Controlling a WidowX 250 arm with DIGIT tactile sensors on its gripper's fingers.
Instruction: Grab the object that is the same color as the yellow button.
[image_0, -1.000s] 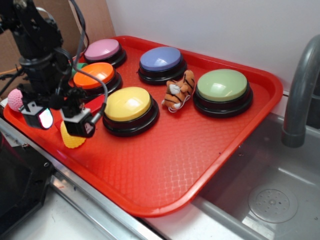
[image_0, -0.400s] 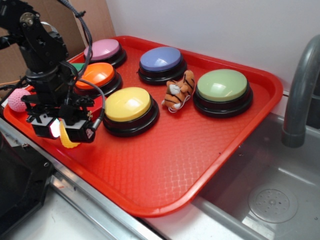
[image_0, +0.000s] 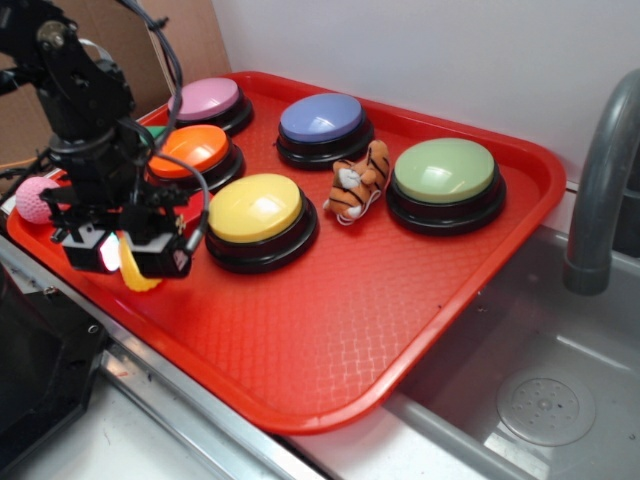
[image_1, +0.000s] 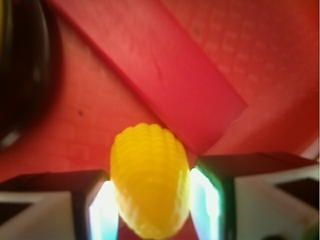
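A: Where's your yellow corn toy (image_1: 150, 180)?

B: It's btwn your gripper (image_0: 128, 257) fingers (image_1: 102, 212), pinched on both sides, at the red tray's (image_0: 330, 330) front-left edge, just left of the yellow button (image_0: 256, 208).

A: What's nearby?

B: Pink knobbly ball (image_0: 36, 199) just behind your arm; orange button (image_0: 190, 148) beyond. Wrist view's blurry, w/ a red block (image_1: 150, 65) behind the toy.

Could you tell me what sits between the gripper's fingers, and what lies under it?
The gripper is shut on the yellow corn toy, one finger on each side. Behind it lie the red tray and a red block. The toy's lower end is in view, but tray contact is unclear.
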